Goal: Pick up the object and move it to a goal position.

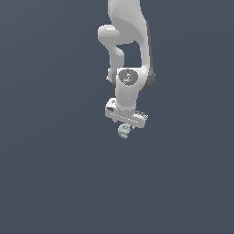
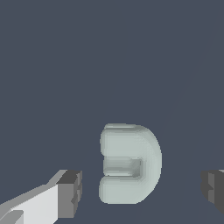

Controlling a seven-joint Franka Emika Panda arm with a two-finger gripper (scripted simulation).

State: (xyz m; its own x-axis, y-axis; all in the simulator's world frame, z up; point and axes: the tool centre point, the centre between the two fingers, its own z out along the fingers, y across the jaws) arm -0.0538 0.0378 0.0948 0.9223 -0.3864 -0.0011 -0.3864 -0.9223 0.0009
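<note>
The object [image 2: 131, 164] is a small pale mint-grey lump with a rounded side and a notch in its flat side. In the exterior view the object [image 1: 123, 131] shows just under the white gripper bar. My gripper [image 2: 140, 188] is open, with one dark finger pad [image 2: 70, 192] on one side of the object and the other pad [image 2: 213, 188] on the opposite side, both apart from it. In the exterior view the gripper [image 1: 124, 128] hangs straight over the object, and its fingertips are mostly hidden by the hand.
A plain dark grey-blue surface [image 1: 55, 173] fills both views. The white arm [image 1: 128, 36] rises to the upper edge of the exterior view.
</note>
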